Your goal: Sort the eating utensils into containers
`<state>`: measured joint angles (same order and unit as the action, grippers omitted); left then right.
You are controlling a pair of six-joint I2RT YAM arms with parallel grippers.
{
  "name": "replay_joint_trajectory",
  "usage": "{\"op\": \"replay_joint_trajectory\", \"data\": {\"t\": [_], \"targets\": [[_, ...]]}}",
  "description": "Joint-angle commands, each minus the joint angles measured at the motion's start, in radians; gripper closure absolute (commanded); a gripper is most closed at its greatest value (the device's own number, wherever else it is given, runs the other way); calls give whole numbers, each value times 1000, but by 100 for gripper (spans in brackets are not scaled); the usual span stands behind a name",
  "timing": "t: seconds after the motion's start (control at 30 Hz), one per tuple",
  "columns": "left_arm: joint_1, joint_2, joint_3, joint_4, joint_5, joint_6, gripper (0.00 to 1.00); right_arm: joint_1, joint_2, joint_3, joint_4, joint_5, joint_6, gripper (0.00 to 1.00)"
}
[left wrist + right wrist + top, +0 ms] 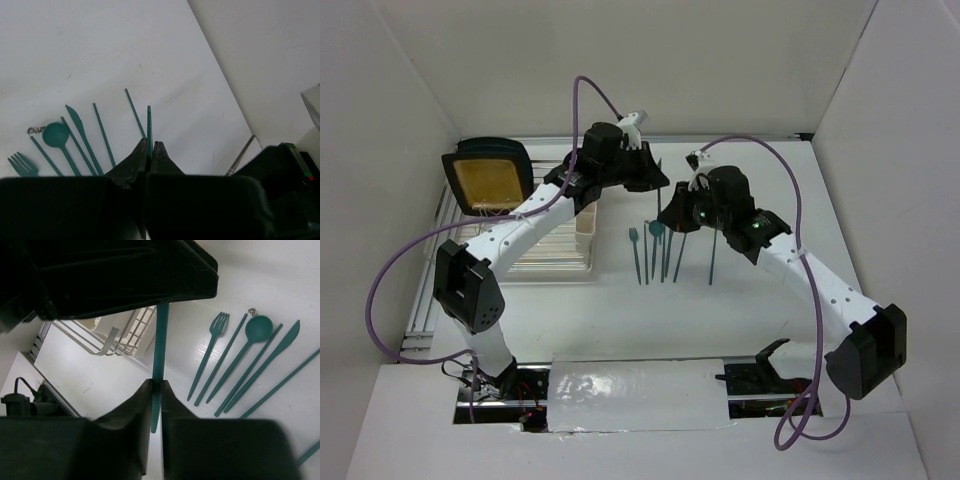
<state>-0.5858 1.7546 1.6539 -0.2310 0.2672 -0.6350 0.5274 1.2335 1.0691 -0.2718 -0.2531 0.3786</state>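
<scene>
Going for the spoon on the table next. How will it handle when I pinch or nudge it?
The spoon looks thin and plastic, so probably light and slightly bendy. Lying flat on the smooth table, it will likely slide rather than roll. Another slim utensil lies close beside its handle, so a nudge may shift both.

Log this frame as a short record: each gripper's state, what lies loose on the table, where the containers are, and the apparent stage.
left gripper: shut on held utensil, a thin teal handle
right gripper: starting to open around what looks like the same held utensil, just below the left gripper
loose on table: fork, spoon, knife and several thin handles, lying side by side
containers: cream, at the dish rack, partly hidden by the left arm
stage: probably a handover between the arms
</scene>
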Motion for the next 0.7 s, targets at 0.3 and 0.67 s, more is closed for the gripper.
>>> {"op": "replay_joint_trajectory", "data": {"t": [0.3,0.67], "targets": [[170,-200,-134,255,153,326,100,-161,50,396,-299,-37,-23,0],[360,-366,-344,509,382,567,100,-274,29,97,-164,23,98,0]]}}
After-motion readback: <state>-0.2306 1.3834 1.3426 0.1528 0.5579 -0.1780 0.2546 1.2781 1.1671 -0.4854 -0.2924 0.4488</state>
